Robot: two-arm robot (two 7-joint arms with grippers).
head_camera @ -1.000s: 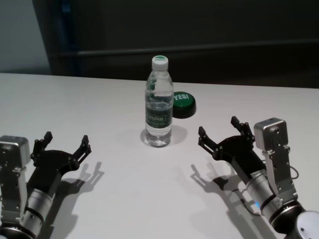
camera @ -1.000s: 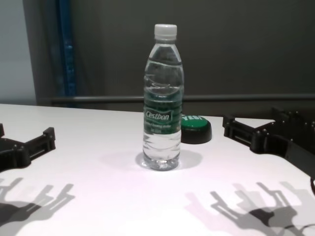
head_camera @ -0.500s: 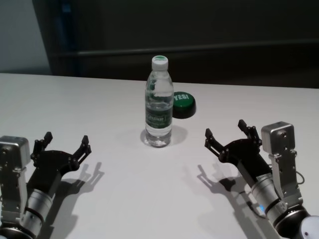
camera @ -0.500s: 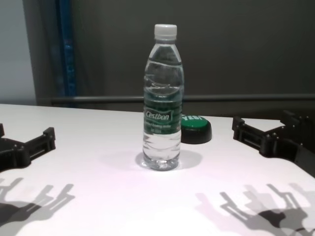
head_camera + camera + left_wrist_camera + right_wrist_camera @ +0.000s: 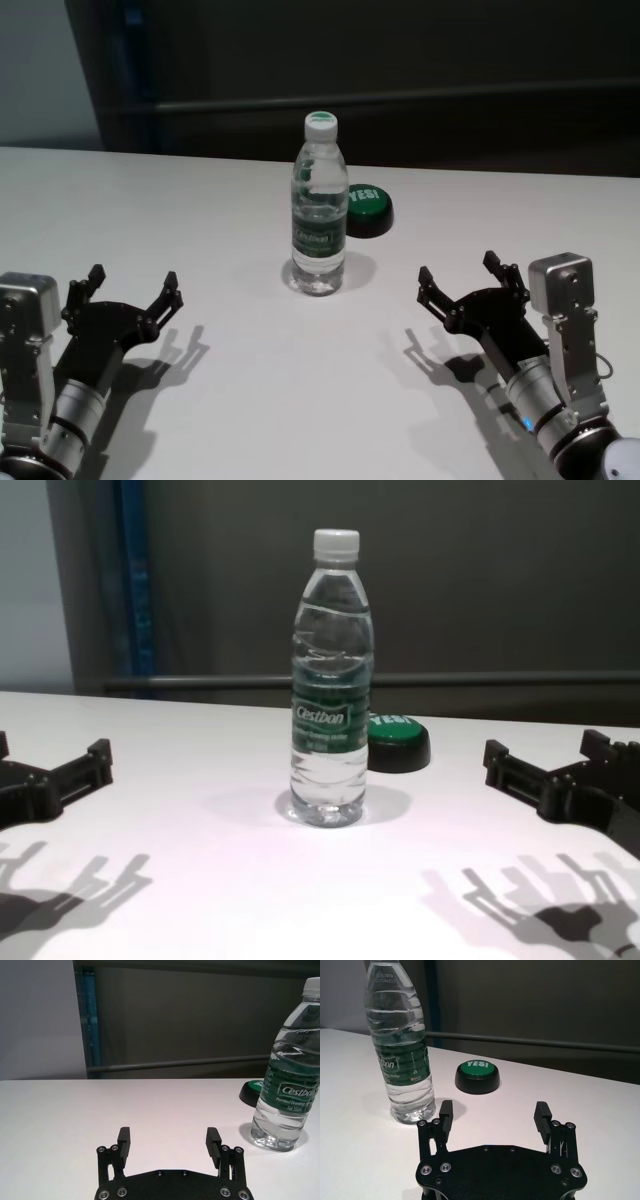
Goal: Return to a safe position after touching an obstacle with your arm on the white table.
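Head view: two black grippers low in frame, bottle standing at centre.

Lower left, left gripper (image 5: 132, 291), fingers spread apart, holding nothing, above the broad smooth white table (image 5: 250, 400). Lower right, right gripper (image 5: 468, 279), fingers likewise apart and empty. Centre of frame, upright tall clear plastic water bottle with white cap and green "Cestbon" label (image 5: 319, 210), apart from both grippers. Just beyond it, to its right, low round black puck with green top (image 5: 366, 209), near the table's far edge.
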